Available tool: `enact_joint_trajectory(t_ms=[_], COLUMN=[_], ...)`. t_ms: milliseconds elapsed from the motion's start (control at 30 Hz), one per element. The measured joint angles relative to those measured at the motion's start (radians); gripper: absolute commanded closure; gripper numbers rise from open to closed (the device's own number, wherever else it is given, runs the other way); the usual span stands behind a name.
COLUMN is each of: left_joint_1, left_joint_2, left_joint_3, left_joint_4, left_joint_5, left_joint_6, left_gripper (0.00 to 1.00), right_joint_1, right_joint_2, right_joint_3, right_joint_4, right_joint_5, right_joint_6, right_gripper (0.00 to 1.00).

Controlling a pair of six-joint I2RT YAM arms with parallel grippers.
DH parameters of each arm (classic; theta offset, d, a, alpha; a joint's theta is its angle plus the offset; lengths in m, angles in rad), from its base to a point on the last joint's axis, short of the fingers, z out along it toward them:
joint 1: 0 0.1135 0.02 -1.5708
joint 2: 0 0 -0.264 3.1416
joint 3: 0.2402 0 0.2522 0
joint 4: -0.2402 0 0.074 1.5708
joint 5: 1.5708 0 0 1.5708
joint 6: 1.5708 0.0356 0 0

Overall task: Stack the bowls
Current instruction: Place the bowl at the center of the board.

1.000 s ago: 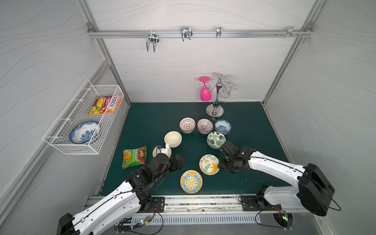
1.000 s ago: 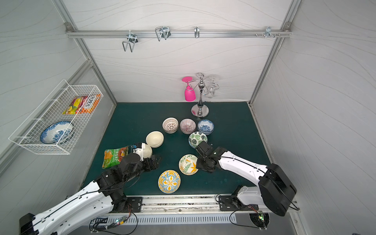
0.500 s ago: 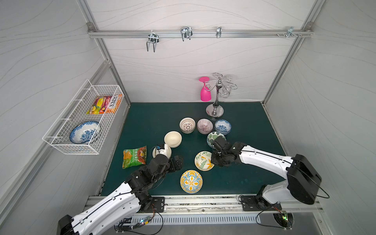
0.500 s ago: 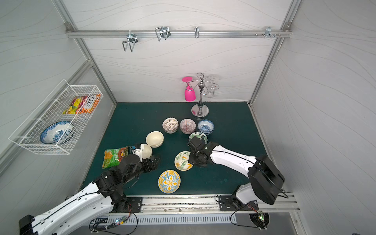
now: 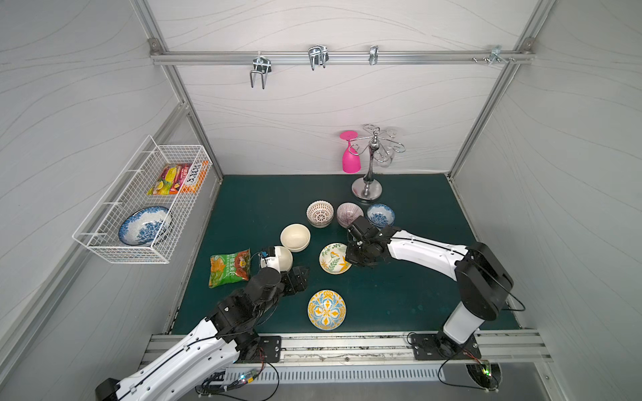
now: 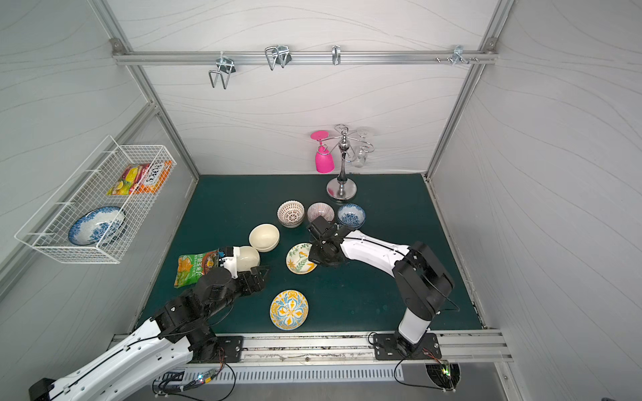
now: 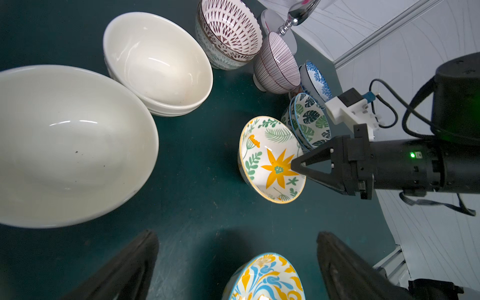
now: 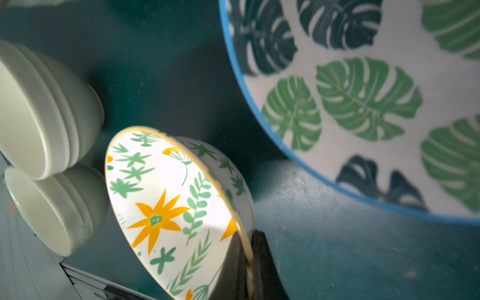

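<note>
My right gripper (image 5: 351,258) (image 8: 249,259) is shut on the rim of a white bowl with a yellow flower and green sprigs (image 5: 333,258) (image 7: 270,158), which is tilted above the green mat. Just behind it a green leaf bowl (image 7: 309,122) (image 8: 363,104) sits hidden under the right arm in both top views. A lattice bowl stack (image 5: 319,213), a striped bowl (image 5: 348,212) and a blue-and-white bowl (image 5: 381,215) line the back. Cream bowls (image 5: 295,237) (image 5: 282,258) stand at the left. My left gripper (image 5: 301,274) (image 7: 237,235) hangs open and empty near a yellow-blue floral bowl (image 5: 326,309) (image 7: 267,278).
A green snack bag (image 5: 229,266) lies left of the cream bowls. A wire basket (image 5: 104,239) on the left wall holds a blue-and-white dish (image 5: 144,225) and snack packets. A chrome glass stand (image 5: 369,187) with a pink glass (image 5: 350,158) stands at the back.
The right gripper shut on the flower bowl's rim and carried it left and toward the back, tilting it. The left arm stayed still and open.
</note>
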Motion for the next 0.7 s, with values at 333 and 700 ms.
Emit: enact_joint_trajectory(t_ms=[333,700], left_joint_1=[0.0,0.0], left_joint_2=[0.026,0.059], left_joint_3=[-0.003,-0.003], left_joint_4=[0.005,0.013], left_joint_5=[-0.008,-0.008], left_joint_6=[0.001,0.005], left_gripper=[0.0,0.0], right_joint_1=[-0.065,-0.096], right_joint_2=[0.12,0.149], right_joint_3=[0.105,0.131], right_joint_4=[0.031,0.04], right_joint_5=[-0.032,-0.055], right_joint_6=[-0.006,-0.024], right_gripper=[1.0,0.84])
